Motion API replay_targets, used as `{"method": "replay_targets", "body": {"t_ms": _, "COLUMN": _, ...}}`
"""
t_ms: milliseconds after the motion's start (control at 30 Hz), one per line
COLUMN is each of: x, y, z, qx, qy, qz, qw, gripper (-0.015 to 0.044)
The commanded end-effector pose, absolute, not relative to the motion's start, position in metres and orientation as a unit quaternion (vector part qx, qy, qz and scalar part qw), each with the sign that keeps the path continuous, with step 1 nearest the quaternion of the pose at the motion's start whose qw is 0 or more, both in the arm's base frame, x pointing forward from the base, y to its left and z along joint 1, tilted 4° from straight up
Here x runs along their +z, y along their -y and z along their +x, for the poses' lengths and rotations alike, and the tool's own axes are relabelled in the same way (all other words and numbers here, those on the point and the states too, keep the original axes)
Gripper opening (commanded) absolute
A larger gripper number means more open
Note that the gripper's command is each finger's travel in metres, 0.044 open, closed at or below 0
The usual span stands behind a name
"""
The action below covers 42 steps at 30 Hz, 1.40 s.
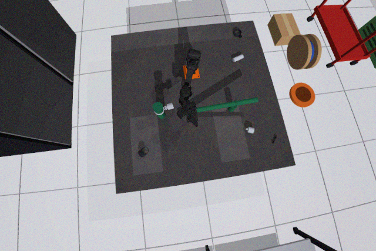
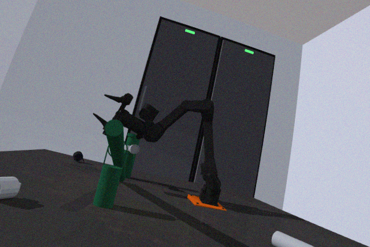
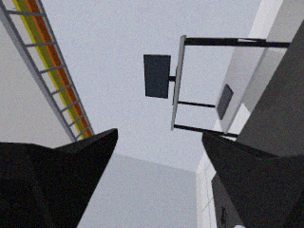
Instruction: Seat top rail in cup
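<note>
In the exterior view, nearest you at the left edge and lower right, lie two white cylinders, and. Just beyond, left of centre, you have the short post, its loop around the raised rail. Seen from above, the rail runs from right of centre towards the middle, where the gripper hides how its cut end lies. Your fingers stand wide apart, with nothing between them in the wrist view. Farther back, the big post carries the white cup on its band, near the post's top. You can see a gap between cup and gripper from above, with no rail crossing it, so the rail is not seated.

The dark surface also bears your orange base plate and a small black round piece. Beyond its right edge from above, an orange pot, a closed carton and a red cart stand on white tiles. Tall black cabinets stand at the back of the exterior view.
</note>
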<state>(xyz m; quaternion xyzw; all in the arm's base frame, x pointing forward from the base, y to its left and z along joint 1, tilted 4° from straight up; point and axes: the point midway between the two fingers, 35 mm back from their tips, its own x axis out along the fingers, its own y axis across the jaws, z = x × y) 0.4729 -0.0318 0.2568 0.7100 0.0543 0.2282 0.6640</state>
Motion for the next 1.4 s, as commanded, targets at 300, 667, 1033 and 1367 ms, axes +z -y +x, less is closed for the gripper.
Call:
{"method": "replay_targets", "body": {"t_ms": 300, "x": 0.252, "y": 0.033, "z": 0.5, "qx": 0.07, "qy": -0.128, "qz": 0.56, "qw": 0.816, "gripper": 0.044}}
{"method": "replay_targets", "body": {"t_ms": 667, "x": 0.263, "y": 0.023, "z": 0.451, "qx": -0.007, "qy": -0.288, "qz": 0.273, "qw": 0.918, "gripper": 0.044}}
{"method": "replay_targets", "body": {"t_ms": 1033, "x": 0.255, "y": 0.017, "z": 0.402, "qx": -0.009, "qy": -0.399, "qz": 0.16, "qw": 0.903, "gripper": 0.044}}
{"method": "replay_targets", "body": {"t_ms": 1367, "x": 0.259, "y": 0.013, "z": 0.339, "qx": 0.023, "qy": -0.5, "qz": 0.029, "qw": 0.865, "gripper": 0.044}}
